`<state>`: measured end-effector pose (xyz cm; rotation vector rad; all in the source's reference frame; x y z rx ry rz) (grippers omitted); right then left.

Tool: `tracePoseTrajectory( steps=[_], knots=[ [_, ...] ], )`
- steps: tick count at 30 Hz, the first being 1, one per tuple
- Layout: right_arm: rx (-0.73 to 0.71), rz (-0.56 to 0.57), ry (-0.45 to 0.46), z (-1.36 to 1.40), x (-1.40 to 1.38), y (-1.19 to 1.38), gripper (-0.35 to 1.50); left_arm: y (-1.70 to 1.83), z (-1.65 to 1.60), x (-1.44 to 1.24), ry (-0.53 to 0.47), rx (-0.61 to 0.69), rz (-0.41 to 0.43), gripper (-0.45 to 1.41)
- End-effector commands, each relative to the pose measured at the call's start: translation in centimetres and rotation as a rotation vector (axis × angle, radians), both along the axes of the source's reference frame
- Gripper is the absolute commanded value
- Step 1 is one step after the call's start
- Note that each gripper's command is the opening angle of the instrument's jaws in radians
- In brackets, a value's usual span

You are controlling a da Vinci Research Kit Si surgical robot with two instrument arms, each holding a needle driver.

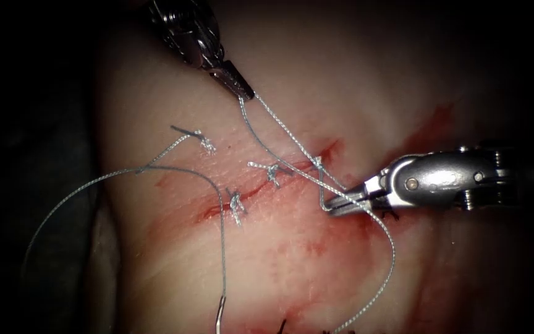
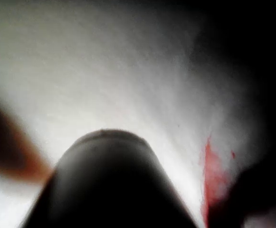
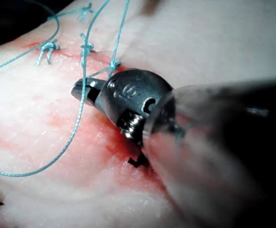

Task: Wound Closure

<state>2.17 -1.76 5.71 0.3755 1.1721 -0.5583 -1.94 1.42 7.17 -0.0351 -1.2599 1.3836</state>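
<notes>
- Down at the lower edge of the endoscope frame, we see the needle [image 1: 220, 314] lying loose on the tissue [image 1: 292, 272], left of centre, held by neither tool.
- We follow the thread [image 1: 224, 247] up from it, arching over the left side of the cut [image 1: 261, 188], where three knots sit along the line.
- The left tool [image 1: 242, 91], upper centre, is clenched on the thread.
- The right tool [image 1: 335, 207], entering from the right, grips the thread too, just beside the cut's right end.
- Red fluid [image 1: 316, 247] stains the tissue below the cut.
</notes>
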Motion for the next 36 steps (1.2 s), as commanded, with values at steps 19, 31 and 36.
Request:
tracePoseTrajectory(
  steps=[19, 31, 36],
  knots=[
    [-0.334, -0.273, -0.055, -0.03, 0.1, -0.24, -0.35, 0.3, 0.13, -0.18, 0.067, -0.154, -0.076, -0.45],
    [-0.174, -0.022, -0.101, 0.02, 0.1, -0.5, -0.35, 0.32, 0.13, -0.22, 0.174, -0.277, -0.125, -0.45],
    [-0.061, 0.027, -0.13, 0.03, 0.13, -0.62, -0.35, 0.33, 0.13, -0.25, 0.226, -0.331, -0.137, -0.45]
  ],
)
